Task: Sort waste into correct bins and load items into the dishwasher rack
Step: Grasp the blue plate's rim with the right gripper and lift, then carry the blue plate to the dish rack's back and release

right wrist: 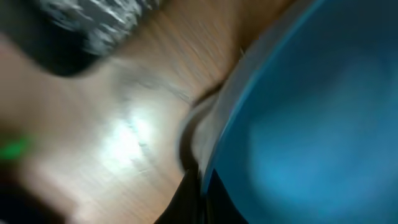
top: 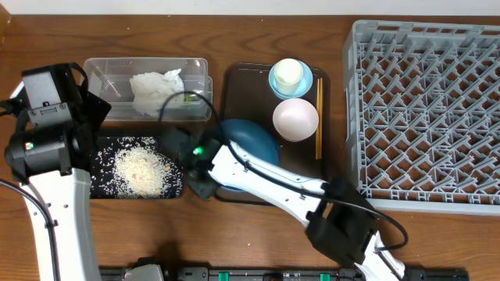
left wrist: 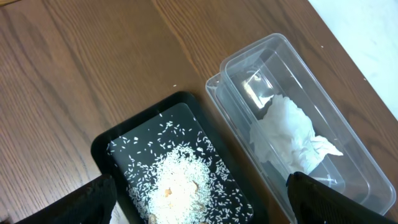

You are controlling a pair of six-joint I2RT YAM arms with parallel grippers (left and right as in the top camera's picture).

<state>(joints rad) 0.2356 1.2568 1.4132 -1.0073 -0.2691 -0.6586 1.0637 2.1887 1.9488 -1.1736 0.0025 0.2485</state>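
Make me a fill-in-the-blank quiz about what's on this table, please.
The crumpled napkin lies in the clear ____.
The loose rice is heaped on the black ____.
The right claw is shut on the rim of the dark-blue ____.
Missing words: tub; tray; bowl.

— Where's the waste?
— Loose white rice point(top: 141, 165) lies heaped in the black tray point(top: 100, 187); the crumpled napkin point(top: 156, 90) sits in the clear tub point(top: 101, 74).
— The dishes?
— The dark-blue bowl point(top: 254, 140), light-blue bowl point(top: 275, 84), white-pinkish bowl point(top: 295, 119) and chopsticks point(top: 318, 117) sit together, beside the grey rack point(top: 430, 117).
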